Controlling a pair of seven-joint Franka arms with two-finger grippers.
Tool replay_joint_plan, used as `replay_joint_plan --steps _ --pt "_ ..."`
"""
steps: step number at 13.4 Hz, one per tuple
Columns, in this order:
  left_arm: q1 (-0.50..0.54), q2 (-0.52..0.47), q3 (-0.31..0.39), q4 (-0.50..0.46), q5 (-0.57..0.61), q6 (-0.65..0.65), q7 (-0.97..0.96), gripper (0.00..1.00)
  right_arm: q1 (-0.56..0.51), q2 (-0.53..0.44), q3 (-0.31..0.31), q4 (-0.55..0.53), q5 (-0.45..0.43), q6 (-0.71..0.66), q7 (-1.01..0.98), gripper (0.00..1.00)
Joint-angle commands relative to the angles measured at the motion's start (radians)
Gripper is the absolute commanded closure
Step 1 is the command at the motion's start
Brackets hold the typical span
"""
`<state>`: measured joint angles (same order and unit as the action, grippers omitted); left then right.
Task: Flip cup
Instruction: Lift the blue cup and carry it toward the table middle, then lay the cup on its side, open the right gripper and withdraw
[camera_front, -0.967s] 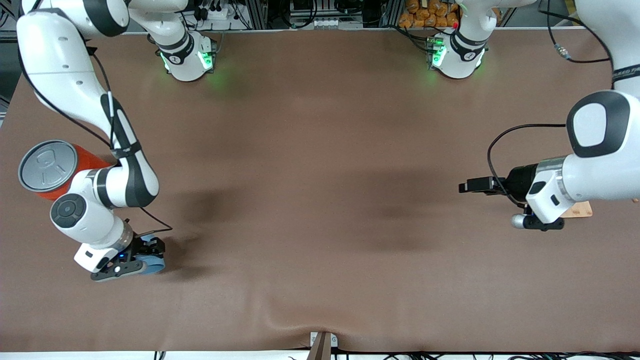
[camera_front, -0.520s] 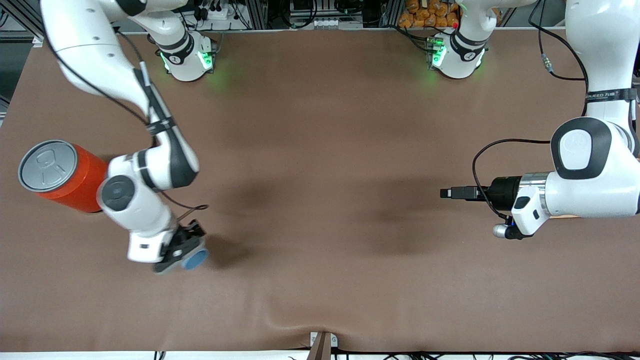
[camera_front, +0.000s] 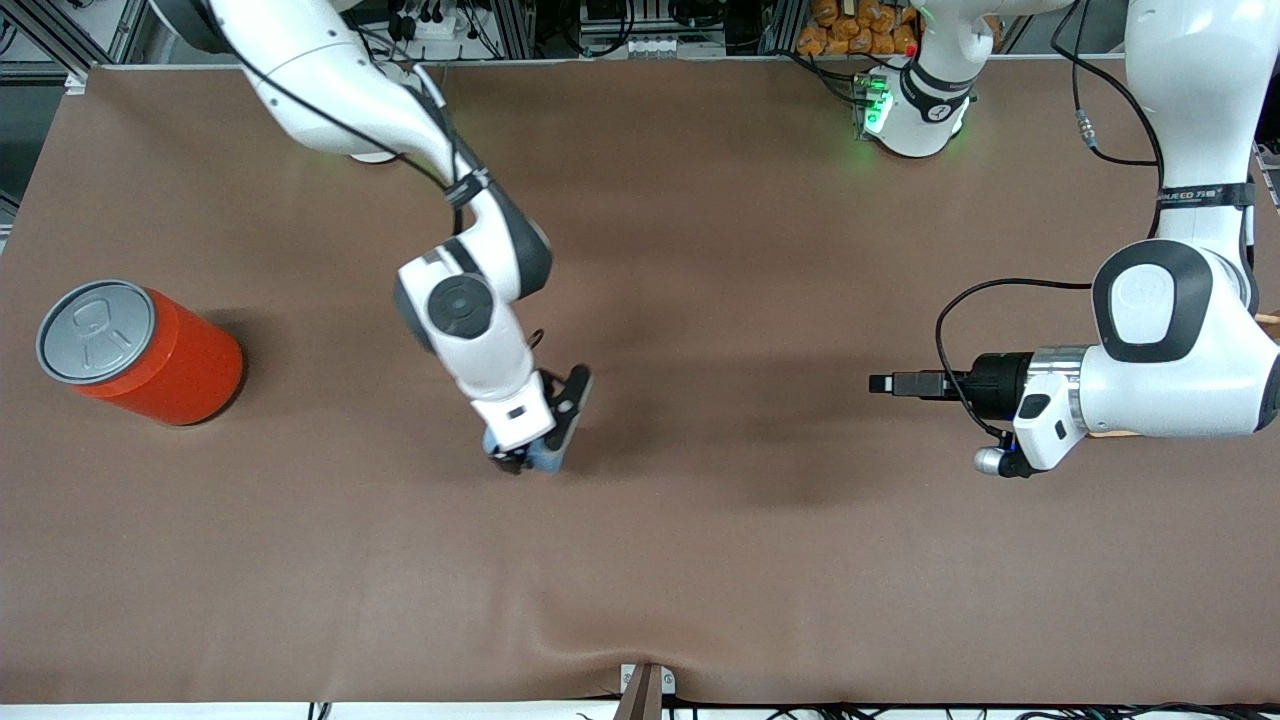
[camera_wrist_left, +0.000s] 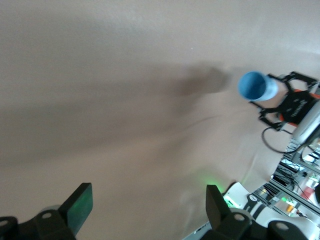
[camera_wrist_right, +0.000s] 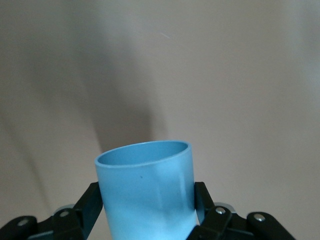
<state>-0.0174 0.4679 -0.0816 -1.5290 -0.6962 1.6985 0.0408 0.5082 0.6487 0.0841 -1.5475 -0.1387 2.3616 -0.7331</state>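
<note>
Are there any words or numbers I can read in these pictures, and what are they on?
Black band on the left arm: white print, too small to read.
Grey lid of the orange can: only a raised pull-tab shape, no words.
Cup in the right gripper: no print showing.

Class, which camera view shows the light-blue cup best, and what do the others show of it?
The right wrist view: the cup is in the lower middle of the frame, rim and wall clear, clamped between the right gripper fingers. The left wrist view shows it small, with its open mouth and darker inside. The front view shows only a blue sliver under the right gripper, over the table.
</note>
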Motion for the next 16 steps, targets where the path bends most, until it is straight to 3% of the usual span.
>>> replay_joint_plan --steps 1,6,8,11,16 --pt "0.017 -0.006 0.0 -0.06 -0.09 -0.008 0.077 0.0 0.107 -0.008 -0.014 -0.048 -0.005 0.034 -0.081 0.28" --pt "0.02 0.001 0.0 -0.1 -0.129 -0.008 0.117 0.0 0.188 0.029 -0.012 -0.131 -0.001 0.215 -0.068 0.24" --pt "0.016 0.026 0.0 -0.105 -0.166 -0.008 0.122 0.0 0.194 0.038 -0.012 -0.134 0.001 0.232 -0.045 0.0" --pt "0.001 0.041 0.0 -0.108 -0.183 -0.008 0.126 0.0 0.178 0.019 -0.011 -0.134 0.007 0.219 -0.039 0.0" --pt "-0.018 0.057 -0.012 -0.167 -0.272 -0.002 0.129 0.0 0.041 -0.145 0.051 -0.115 0.039 -0.08 0.147 0.0"
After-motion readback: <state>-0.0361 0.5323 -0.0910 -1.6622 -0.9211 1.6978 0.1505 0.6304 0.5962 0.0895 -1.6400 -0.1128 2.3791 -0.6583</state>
